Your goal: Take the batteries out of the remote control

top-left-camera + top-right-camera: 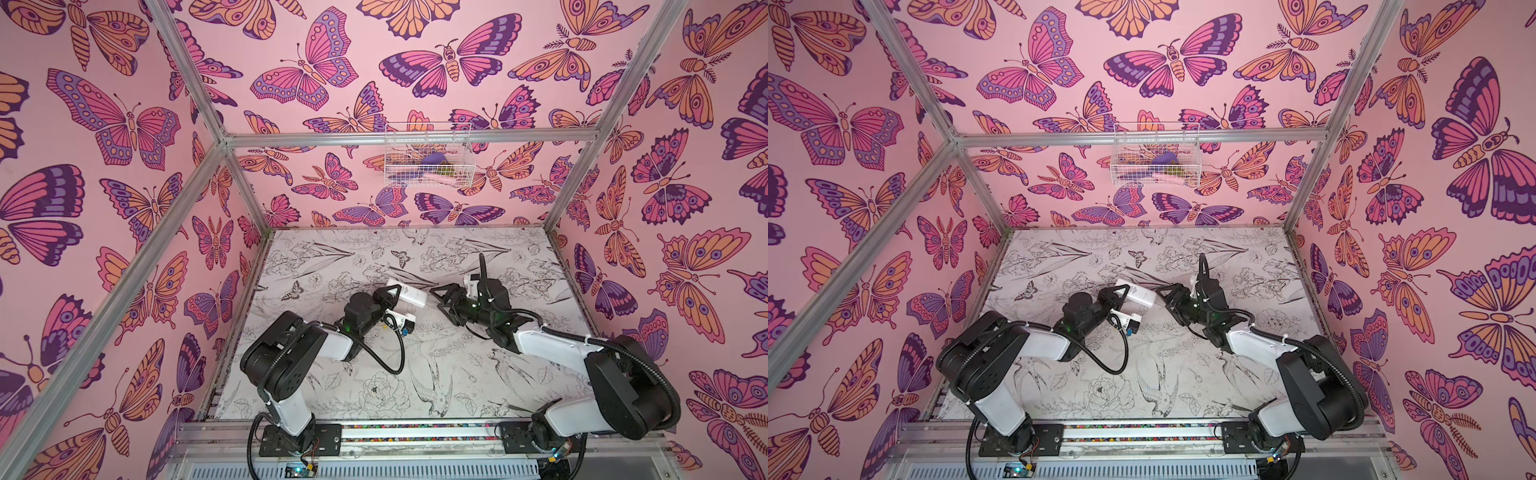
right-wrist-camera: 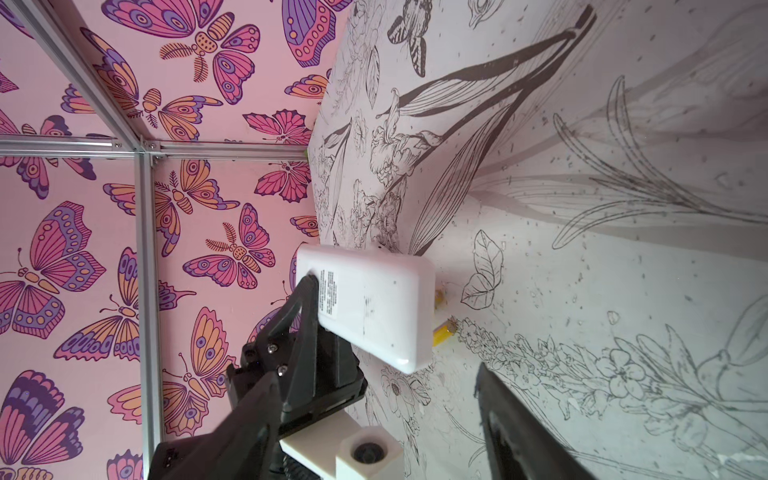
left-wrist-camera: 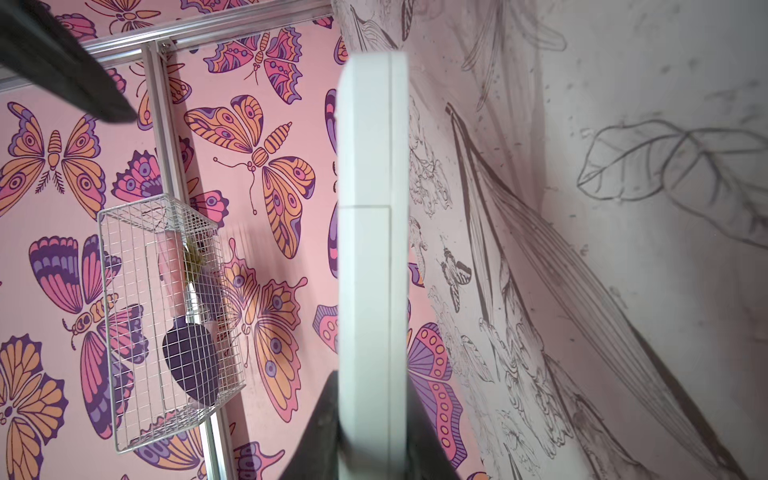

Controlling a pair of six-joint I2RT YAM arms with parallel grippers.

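The remote control (image 1: 409,294) is gripped by the left pincer (image 1: 388,293), free end toward the right pincer (image 1: 440,296).
It is clamped at one end above the worktop (image 1: 457,374), its long axis pointing at the right pincer, which stands just beside the free end with jaws apart and empty. Yellow batteries (image 2: 441,336) are glimpsed past the far edge; whether seated or loose cannot be told.

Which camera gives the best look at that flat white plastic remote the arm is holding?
The right wrist view: the flat white plastic remote control shows its broad back with a printed label. The left wrist view shows only its thin edge; in both top views it is small, clamped in the left gripper.
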